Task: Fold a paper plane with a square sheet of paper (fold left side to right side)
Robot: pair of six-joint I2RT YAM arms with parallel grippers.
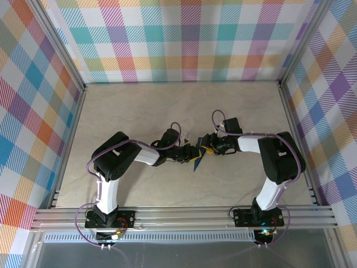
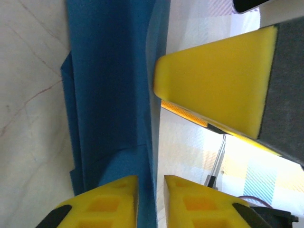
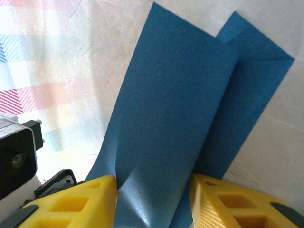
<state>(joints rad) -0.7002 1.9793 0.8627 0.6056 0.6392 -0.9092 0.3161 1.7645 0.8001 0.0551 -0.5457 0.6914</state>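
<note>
Folding so far: you have the square sheet of paper [image 3: 180, 118] creased into a long layered strip. One panel overlaps another, and an offset flap shows at 1 o'clock in the right wrist view.
Paper's place: it sits mid-table [image 1: 139, 111] between your two claws, its free end pointing toward 7 o'clock in the overhead view.
Left gripper [image 2: 151, 203]: it reaches in from 9 o'clock, fingers nearly together, with the paper's edge running through the slit. I cannot tell whether the pads bite it.
Right gripper [image 3: 152, 204]: it comes in from 3 o'clock, fingers spread. The strip's end lies between them, wrinkled beside the 7 o'clock finger, and is not visibly pinched.
Left to do: no pointed nose or flat wings show, so I judge you are partway, with the nose and wing folds remaining.
</note>
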